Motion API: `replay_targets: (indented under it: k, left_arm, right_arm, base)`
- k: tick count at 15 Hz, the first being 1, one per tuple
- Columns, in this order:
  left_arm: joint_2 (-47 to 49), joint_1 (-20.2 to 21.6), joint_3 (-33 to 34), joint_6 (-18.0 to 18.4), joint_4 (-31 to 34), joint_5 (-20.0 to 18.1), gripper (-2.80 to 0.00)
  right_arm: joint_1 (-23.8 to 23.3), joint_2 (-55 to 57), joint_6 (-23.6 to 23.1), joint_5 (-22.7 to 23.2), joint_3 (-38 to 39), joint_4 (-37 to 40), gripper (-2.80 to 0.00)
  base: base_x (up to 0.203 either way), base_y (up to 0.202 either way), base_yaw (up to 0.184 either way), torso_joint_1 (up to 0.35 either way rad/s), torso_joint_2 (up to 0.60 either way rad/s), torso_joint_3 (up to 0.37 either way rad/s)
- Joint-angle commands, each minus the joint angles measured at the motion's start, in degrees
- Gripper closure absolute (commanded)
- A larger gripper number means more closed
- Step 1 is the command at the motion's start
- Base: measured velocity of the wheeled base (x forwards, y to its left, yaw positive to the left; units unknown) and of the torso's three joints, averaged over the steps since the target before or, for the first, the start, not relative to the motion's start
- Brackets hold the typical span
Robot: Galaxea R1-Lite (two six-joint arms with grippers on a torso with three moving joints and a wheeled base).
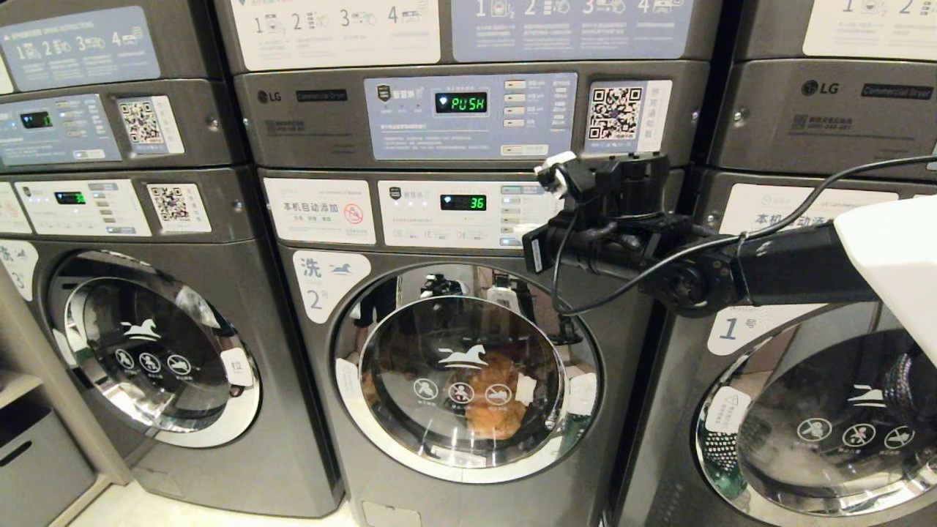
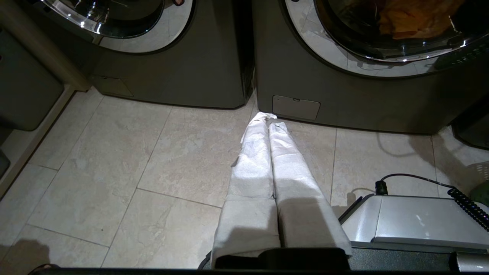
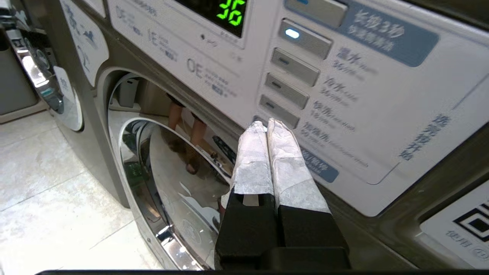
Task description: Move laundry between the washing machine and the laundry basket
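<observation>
The washing machine [image 1: 322,344] labelled 2 stands in the middle of the head view with its round glass door [image 1: 465,373] closed. Orange laundry [image 1: 494,399] lies behind the glass. The panel display [image 1: 463,202] reads 36. My right gripper [image 1: 528,245] is shut and empty. In the right wrist view its white-wrapped tips [image 3: 266,124] rest against the panel at the lowest grey button [image 3: 279,111]. My left gripper [image 2: 267,116] is shut and empty, held high over the floor in front of the machine's base. Only a green sliver of the laundry basket [image 2: 481,193] shows at the edge.
Alike machines stand on both sides, number 3 [image 1: 154,344] on the left and number 1 [image 1: 820,410] on the right, with dryers [image 1: 468,110] stacked above. A grey cabinet [image 1: 36,454] is at far left. My base [image 2: 412,221] and a coiled cable [image 2: 468,206] sit on the tiled floor [image 2: 114,172].
</observation>
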Motion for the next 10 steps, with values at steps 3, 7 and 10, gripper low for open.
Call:
replay_targets:
  k: [3,7,10]
  left_arm:
    - [0.1,0.0,0.0,0.1,0.1,0.0,0.0]
    - [0.1,0.0,0.0,0.1,0.1,0.0,0.0]
    - [0.1,0.0,0.0,0.1,0.1,0.0,0.0]
  right_arm:
    - [0.6,0.3,-0.1,0.2,0.5,-0.2,0.0]
    - [0.7,1.9,-0.3,0.2,-0.1,-0.2,0.0]
    - [0.7,2.9,-0.2,0.1,-0.8,-0.3,0.0]
  base:
    - [0.0,0.0,0.0,0.0,0.0,0.0]
    - [0.0,0.0,0.0,0.0,0.0,0.0]
    - [0.0,0.0,0.0,0.0,0.0,0.0]
